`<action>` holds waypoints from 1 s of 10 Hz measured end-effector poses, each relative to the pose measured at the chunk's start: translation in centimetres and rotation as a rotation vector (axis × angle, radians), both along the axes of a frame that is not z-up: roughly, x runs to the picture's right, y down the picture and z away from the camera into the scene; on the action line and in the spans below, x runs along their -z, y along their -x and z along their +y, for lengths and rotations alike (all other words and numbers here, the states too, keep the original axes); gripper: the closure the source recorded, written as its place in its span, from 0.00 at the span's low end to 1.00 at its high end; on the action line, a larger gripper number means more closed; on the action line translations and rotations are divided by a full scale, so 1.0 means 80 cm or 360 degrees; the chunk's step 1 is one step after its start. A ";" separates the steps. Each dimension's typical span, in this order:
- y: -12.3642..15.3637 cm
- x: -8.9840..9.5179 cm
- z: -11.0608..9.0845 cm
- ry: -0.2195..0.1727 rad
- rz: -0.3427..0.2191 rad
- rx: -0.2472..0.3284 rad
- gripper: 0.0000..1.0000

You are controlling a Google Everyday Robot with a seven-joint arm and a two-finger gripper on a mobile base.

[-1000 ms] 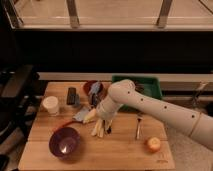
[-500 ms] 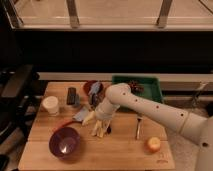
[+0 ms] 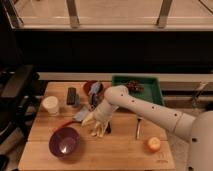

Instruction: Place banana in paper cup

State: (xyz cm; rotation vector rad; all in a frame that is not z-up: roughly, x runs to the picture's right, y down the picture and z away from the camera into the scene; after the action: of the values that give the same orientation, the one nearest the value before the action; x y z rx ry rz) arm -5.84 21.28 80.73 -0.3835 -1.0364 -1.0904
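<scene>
Since the earlier frame the gripper (image 3: 98, 121), part open, has stayed low over the banana (image 3: 98, 128).

Wooden table (image 3: 117, 152) in the middle of the rm, a dark wall behind it and window frames above. Purple bowl (image 3: 65, 143) sits at approx 8 o'clock on the tabletop, near the front-left corner. Round orange fruit (image 3: 153, 145) at 4 o'clock, close to the front edge. Silver fork (image 3: 138, 128) lies just at 11 o'clock of the fruit, pointing front to back. Green tray (image 3: 154, 94) at 1 o'clock w/ a dark clump (image 3: 134, 86) in its back-left part; can't tell what it is. Red bowl (image 3: 89, 87) at 11 o'clock, a bluish item (image 3: 95, 93) against it. Dark rectangular block (image 3: 72, 96) at 10 o'clock. Black chair (image 3: 17, 90) off the table at 9 o'clock.
</scene>
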 end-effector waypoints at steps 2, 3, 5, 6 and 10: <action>0.001 -0.008 0.006 0.0012 0.0013 -0.0004 0.39; -0.001 -0.011 0.008 0.0018 0.0034 -0.0008 0.51; -0.001 -0.012 0.010 0.0017 0.0036 0.0002 0.69; 0.000 -0.011 0.009 0.0014 0.0034 0.0003 0.79; -0.008 0.002 -0.002 -0.0067 0.0067 0.0025 1.00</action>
State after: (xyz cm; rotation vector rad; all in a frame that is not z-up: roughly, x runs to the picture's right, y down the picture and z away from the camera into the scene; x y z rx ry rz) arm -5.20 21.16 80.54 -0.3801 -0.9733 -1.1120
